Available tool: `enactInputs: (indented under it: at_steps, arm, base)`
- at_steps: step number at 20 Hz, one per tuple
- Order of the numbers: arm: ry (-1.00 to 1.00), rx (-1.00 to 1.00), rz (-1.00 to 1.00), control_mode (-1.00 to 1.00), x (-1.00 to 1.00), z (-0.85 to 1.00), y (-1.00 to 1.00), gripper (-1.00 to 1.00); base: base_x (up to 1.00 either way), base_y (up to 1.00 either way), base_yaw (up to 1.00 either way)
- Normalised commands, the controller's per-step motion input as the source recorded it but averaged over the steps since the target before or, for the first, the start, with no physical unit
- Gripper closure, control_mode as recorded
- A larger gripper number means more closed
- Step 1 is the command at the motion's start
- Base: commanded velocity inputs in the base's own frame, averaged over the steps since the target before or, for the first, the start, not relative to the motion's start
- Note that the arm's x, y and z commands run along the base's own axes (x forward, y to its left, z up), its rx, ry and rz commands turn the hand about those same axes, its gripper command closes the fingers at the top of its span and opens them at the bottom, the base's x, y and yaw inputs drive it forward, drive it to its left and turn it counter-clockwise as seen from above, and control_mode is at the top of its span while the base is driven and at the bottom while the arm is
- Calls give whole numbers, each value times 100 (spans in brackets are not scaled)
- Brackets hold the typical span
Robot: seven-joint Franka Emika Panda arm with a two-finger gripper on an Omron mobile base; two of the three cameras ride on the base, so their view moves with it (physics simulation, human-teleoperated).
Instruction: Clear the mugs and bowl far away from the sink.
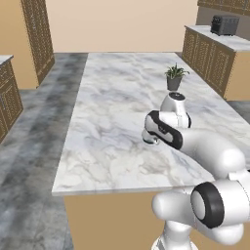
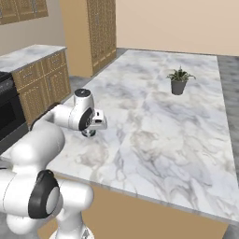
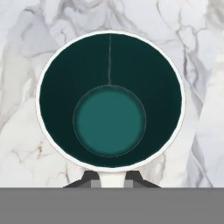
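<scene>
A mug (image 3: 109,100) with a teal inside and a white rim is seen from straight above in the hand view. My gripper (image 3: 112,180) is shut on its white handle, which sits between the two dark fingertips (image 3: 87,179). In the base views the hand is low over the marble island counter (image 1: 112,97) (image 2: 154,135) near the robot's edge. I cannot tell whether the mug touches the marble. The bowl and the sink are out of view.
A small potted plant (image 1: 174,78) (image 2: 178,81) stands farther back on the island. A dark toaster (image 1: 224,24) sits on a side counter at the far right. A dark oven front (image 2: 5,114) and wooden cabinets (image 2: 46,81) line the left side.
</scene>
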Motion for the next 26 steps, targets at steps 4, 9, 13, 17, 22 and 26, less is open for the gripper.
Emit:
enactInputs:
  at_steps: [4, 9, 13, 17, 22, 26]
  arm:
    - [0, 0, 0, -100, 0, -37, 0, 100]
    - [0, 0, 0, -100, 8, -40, 0, 100]
    - [0, -1, 0, -100, 16, -46, 0, 100]
    - [0, -1, 0, -100, 17, -38, 0, 100]
    - [0, -2, 0, -100, 23, -34, 0, 100]
    - [-1, 0, 0, -100, 24, -31, 0, 100]
  base:
    - [0, 0, 0]
    - [0, 0, 0]
    - [0, 0, 0]
    - [0, 0, 0]
    - [0, 0, 0]
    - [0, 0, 0]
